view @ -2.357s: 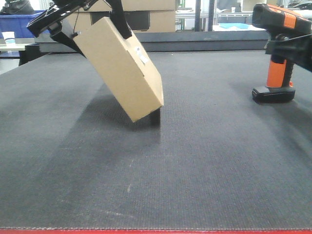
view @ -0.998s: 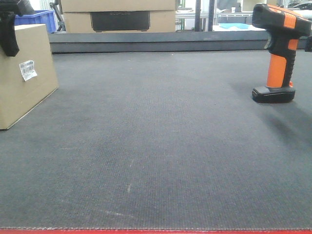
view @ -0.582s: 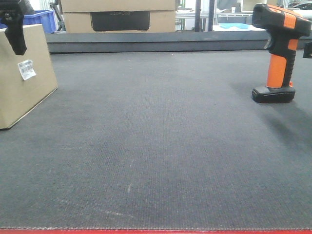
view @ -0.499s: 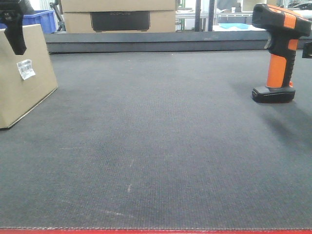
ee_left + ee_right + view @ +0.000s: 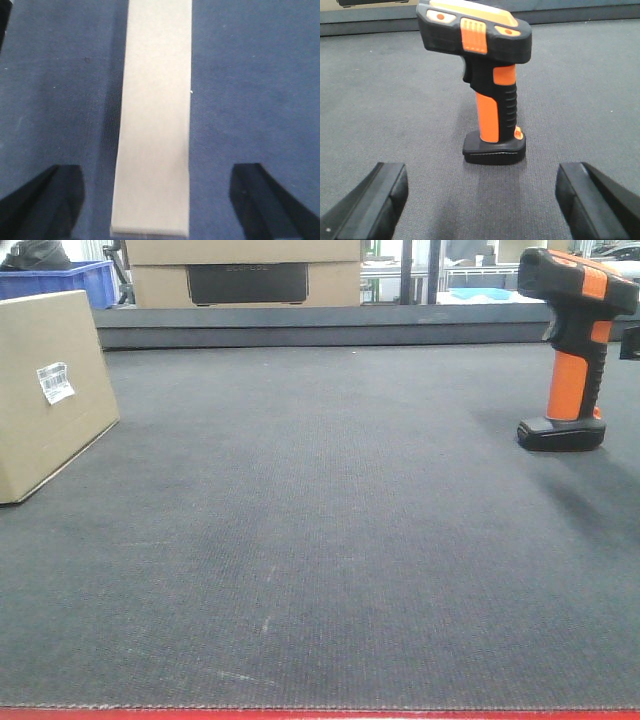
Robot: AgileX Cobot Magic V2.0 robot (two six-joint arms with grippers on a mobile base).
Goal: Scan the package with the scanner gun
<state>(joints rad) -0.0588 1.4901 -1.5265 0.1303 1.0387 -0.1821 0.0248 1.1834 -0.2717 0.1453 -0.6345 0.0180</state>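
Note:
The cardboard package [image 5: 45,390] stands on edge at the far left of the dark mat, its barcode label [image 5: 55,382] facing right. In the left wrist view the package's pale top edge [image 5: 155,125] lies below my open left gripper [image 5: 157,200], fingers wide on either side and not touching it. The orange and black scanner gun [image 5: 572,345] stands upright on its base at the far right. In the right wrist view the scanner gun [image 5: 487,85] stands ahead of my open, empty right gripper [image 5: 482,200]. Only the tip of the right gripper shows in the front view, at the right edge.
The dark grey mat [image 5: 320,540] covers the table, with a red front edge [image 5: 320,714]. Cardboard boxes [image 5: 245,270] and a blue bin [image 5: 70,280] stand behind the back rail.
The left gripper carried the package from the middle to the far left, set it down, let go and rose out of the front view. The scanner gun has not moved.

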